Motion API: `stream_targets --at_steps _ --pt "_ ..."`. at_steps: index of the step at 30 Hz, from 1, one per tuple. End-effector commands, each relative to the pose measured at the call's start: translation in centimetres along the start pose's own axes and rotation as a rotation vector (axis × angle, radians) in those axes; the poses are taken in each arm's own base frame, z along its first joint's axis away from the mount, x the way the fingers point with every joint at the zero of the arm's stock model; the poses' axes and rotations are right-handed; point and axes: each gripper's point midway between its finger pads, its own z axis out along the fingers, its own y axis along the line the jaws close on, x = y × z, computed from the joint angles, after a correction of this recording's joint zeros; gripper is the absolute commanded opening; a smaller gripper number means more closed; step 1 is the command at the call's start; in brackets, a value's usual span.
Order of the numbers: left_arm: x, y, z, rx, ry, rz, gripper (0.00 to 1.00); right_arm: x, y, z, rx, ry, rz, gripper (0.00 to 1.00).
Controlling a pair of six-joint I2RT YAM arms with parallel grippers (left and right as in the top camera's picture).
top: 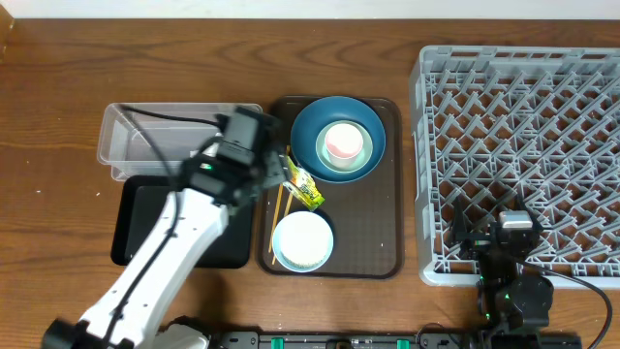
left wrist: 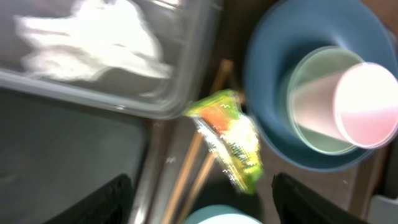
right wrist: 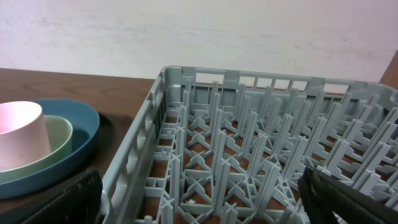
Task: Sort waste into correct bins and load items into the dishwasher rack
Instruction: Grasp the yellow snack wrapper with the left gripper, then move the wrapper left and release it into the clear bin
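Observation:
My left gripper [left wrist: 202, 202] hovers open and empty over the brown tray's left edge. Just ahead of it lies the yellow-green wrapper [left wrist: 233, 140] across the wooden chopsticks [left wrist: 199, 168]. A white tissue [left wrist: 93, 40] lies in the clear tub [top: 179, 136], beside the black tray [top: 136, 223]. The dark blue bowl [top: 337, 136] holds the pale green bowl [left wrist: 305, 118] and the pink cup [left wrist: 354, 102]. The small light blue bowl [top: 302, 240] sits at the tray's front. My right gripper [right wrist: 202, 199] is open over the near left corner of the grey rack [top: 523, 145].
The brown serving tray [top: 378, 223] lies between the bins and the rack. The left arm [top: 174, 242] stretches over the black tray and part of the clear tub. Bare wooden tabletop shows at the back and far left.

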Motion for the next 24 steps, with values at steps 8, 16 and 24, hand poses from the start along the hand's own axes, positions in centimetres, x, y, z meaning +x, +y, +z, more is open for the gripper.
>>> stream_targets --at_steps 8,16,24 --pt "3.1 -1.2 7.0 -0.046 0.099 0.003 0.49 0.1 -0.1 0.0 0.004 0.004 -0.013 0.99" --pt "4.7 -0.4 11.2 -0.102 0.159 -0.017 0.49 0.1 -0.1 0.0 0.004 0.004 -0.012 0.99" --pt "5.3 0.0 12.6 -0.122 0.18 -0.014 0.36 0.1 -0.1 0.0 0.004 0.004 -0.013 0.99"
